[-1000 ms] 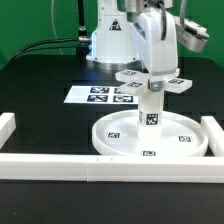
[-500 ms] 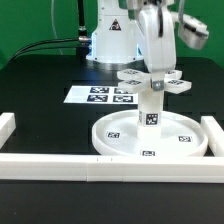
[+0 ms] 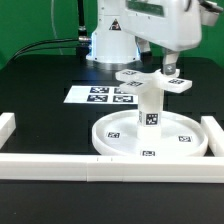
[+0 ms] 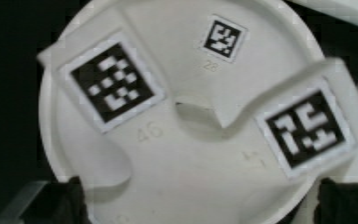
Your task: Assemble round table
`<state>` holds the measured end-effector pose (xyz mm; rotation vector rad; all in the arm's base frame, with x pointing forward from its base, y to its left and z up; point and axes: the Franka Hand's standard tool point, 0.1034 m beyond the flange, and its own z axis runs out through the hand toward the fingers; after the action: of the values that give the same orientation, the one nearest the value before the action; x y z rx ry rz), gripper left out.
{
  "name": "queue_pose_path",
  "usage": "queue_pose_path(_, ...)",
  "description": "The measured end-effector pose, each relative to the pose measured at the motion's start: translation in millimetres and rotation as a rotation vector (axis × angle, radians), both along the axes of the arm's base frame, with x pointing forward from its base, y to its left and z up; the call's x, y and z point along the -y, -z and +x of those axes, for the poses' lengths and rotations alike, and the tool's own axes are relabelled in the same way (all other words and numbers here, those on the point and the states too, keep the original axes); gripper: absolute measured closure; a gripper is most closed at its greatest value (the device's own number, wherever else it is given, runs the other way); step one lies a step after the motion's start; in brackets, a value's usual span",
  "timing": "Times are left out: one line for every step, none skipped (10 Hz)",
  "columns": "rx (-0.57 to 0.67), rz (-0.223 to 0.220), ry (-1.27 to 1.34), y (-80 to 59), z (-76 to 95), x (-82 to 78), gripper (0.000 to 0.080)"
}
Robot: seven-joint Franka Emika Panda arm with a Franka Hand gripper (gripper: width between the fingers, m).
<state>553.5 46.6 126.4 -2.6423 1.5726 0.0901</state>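
Note:
The large rimmed round disc lies flat at the front of the table. The short cylinder leg stands upright on its middle. The cross-shaped base sits on top of the leg, tags facing up. My gripper is above the base's arm on the exterior view's right, lifted off it. In the wrist view the base fills the picture with the disc behind it. My gripper shows dark fingers wide apart, holding nothing.
The marker board lies behind the disc. Long white border bars run along the front and both sides. The arm's white pedestal stands at the back.
My gripper has let go of the cross-shaped base and moved up and toward the exterior view's right. The base stays on the leg.

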Motion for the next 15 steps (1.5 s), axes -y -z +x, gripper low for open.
queue_pose_path(0.009,-0.024,-0.155,-0.3,0.1,-3.3,0.0151)
queue_pose_path(0.019,-0.025,-0.318,-1.6,0.5,-7.2,0.0151)
queue_pose_path(0.027,-0.022,-0.399,-2.6,1.3,-10.1,0.0151)
queue_pose_path(0.031,-0.020,-0.457,-2.0,1.1,-9.1,0.0151)
queue_pose_path(0.036,-0.019,-0.531,-2.0,1.0,-9.0,0.0151)
queue_pose_path(0.044,-0.023,-0.620,-2.5,1.4,-9.0,0.0151)
queue_pose_path(0.063,-0.027,-0.817,-4.0,1.7,-9.7,0.0151)
queue_pose_path(0.073,-0.022,-0.972,-4.4,1.3,-9.2,0.0151)
queue_pose_path(0.077,-0.011,-1.128,-5.4,1.2,-6.1,0.0151)
queue_pose_path(0.084,-0.011,-1.208,-6.7,2.8,-4.9,0.0151)
queue_pose_path(0.086,-0.010,-1.258,-5.6,2.5,-4.7,0.0151)
queue_pose_path(0.088,-0.010,-1.307,-5.5,2.5,-4.2,0.0151)
queue_pose_path(0.092,-0.008,-1.373,-5.4,2.5,-3.8,0.0151)
queue_pose_path(0.099,-0.014,-1.477,-6.0,3.3,-3.5,0.0151)
queue_pose_path(0.111,-0.023,-1.650,-7.4,4.8,-4.6,0.0151)
